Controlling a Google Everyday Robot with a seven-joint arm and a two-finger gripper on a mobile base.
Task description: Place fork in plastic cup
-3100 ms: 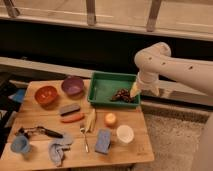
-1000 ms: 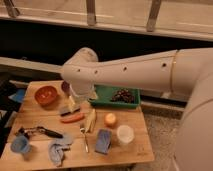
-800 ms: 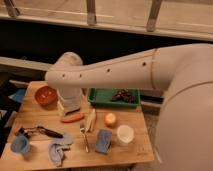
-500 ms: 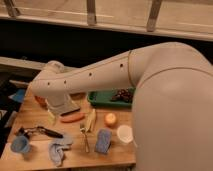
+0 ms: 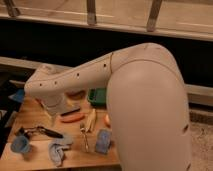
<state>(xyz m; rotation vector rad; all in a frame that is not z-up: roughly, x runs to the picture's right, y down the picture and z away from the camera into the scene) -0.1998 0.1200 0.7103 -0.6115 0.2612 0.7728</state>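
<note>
Moved since half a second ago: arm [image 5: 145,100], swung further left and nearer the camera, its pale shell now filling the right half of the view and covering more of the bench. Items on the bench unchanged in place.

Entry 1, surface. Wooden bench [image 5: 32,114], light brown, seen from above and in front; right part hidden behind the arm.

Entry 2, room. Dark wall band behind the bench, a grey ledge [image 5: 200,92] along it, metal railing posts [image 5: 91,12] at the top, speckled floor [image 5: 202,145] at lower right.

Entry 3, landmark. Blue sponge [image 5: 103,141], lying flat near the front edge.

Entry 4, fork [image 5: 84,136]. Slim, silver, flat on the bench just left of the sponge, handle running front to back. Nothing is touching it.

Entry 5, plastic cup [image 5: 20,145]. Light blue, upright, far left of the sponge at the front corner, well apart from the fork.

Entry 6, tool [image 5: 54,109]. Hangs at the arm's end, left of and behind the sponge, above the bench's back-left area. It is open; nothing is seen in it.

Entry 7, other stock. Cloth [image 5: 59,149], grey-blue, between cup and fork. Black-handled utensil [image 5: 42,131], behind the cloth. Orange-red item [image 5: 72,118] and yellowish item [image 5: 90,120], behind the sponge. Green tray [image 5: 97,95], further behind, partly covered by the arm.
</note>
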